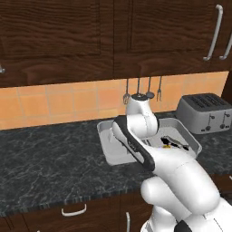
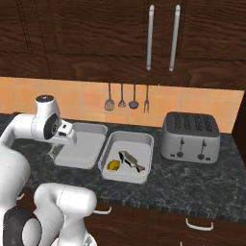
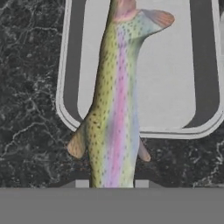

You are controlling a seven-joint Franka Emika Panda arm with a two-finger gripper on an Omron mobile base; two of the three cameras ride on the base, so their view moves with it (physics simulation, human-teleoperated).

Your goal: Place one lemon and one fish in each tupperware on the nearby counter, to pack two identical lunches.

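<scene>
One counter (image 2: 202, 185) of black-grey marbled stone is seen, with dark wood cupboards above it and an orange tiled wall behind. One steel toaster (image 2: 190, 137) stands at its right end. Two light-grey trays are set side by side in the middle: the left tray (image 2: 80, 145) holds nothing, while the right tray (image 2: 139, 142) holds one fish (image 2: 131, 160) and one lemon (image 2: 113, 165), lying close together. A second fish (image 3: 114, 100) is seen in the hand view, hanging lengthwise from the gripper (image 3: 109, 183) over the near rim of the left tray, partly above bare counter; it appears to be pinched between the fingertips, though the contact itself is hidden. Two fish and one lemon are thus counted. Four utensils (image 2: 127, 102) are hung on the tiled wall above the trays.
</scene>
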